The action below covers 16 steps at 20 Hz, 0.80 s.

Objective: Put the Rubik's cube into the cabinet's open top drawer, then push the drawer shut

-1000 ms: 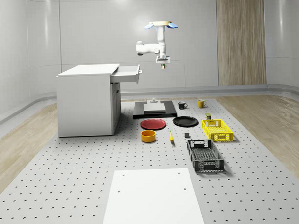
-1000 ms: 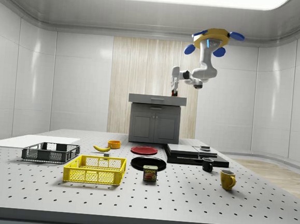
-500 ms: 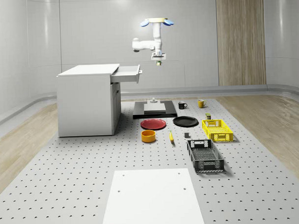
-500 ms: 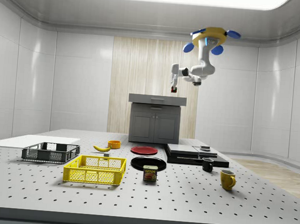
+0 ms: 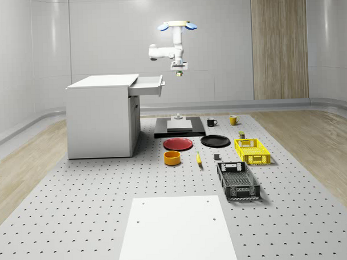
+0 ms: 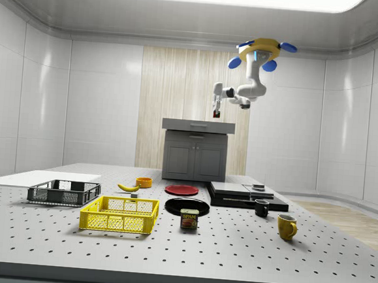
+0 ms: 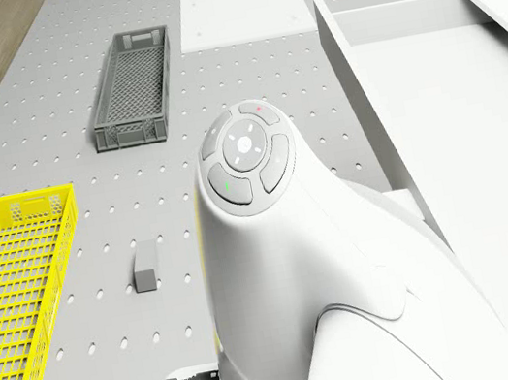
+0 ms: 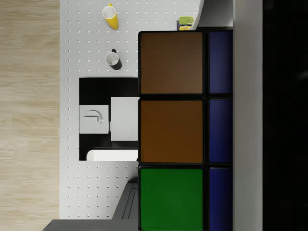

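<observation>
I have the white blue-rotored drone [image 5: 176, 26] hovering high, just off the white cabinet's [image 5: 102, 116] open top drawer [image 5: 148, 85]. Its gripper [image 5: 177, 73] clamps what seems the multicoloured Rubik's cube [image 8: 185, 130], beside and above the drawer front.

White arm [image 5: 172, 49]; yellow drone [image 6: 262, 46], blue rotors.
</observation>
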### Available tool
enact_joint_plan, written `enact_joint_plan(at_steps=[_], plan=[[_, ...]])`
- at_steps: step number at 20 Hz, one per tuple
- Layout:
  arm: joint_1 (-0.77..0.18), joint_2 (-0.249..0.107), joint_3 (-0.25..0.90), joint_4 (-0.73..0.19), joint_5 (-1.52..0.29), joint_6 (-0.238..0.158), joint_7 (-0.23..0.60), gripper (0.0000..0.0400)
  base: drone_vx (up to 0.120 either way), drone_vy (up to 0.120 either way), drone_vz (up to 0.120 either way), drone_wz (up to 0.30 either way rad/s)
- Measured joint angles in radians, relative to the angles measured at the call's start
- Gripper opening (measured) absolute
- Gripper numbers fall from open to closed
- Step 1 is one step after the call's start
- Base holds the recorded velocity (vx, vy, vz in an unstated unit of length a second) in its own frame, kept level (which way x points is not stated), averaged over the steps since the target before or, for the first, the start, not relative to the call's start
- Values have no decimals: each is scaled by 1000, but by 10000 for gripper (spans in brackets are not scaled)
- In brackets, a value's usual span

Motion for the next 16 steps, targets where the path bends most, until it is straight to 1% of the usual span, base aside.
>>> enact_joint_plan(at_steps=[1, 5, 8, 9, 16], plan=[[0, 0, 0, 0, 0, 0, 0, 325, 120, -120, 0, 0], [0, -2, 0, 0, 1, 2, 0, 325, 10, -120, 0, 0], [0, -3, 0, 0, 1, 3, 0, 325, 120, -120, 0, 0], [0, -3, 0, 0, 1, 3, 0, 325, 40, -120, 0, 0], [-1, -5, 1, 0, 2, 5, 0, 325, 0, -120, 0, 0]])
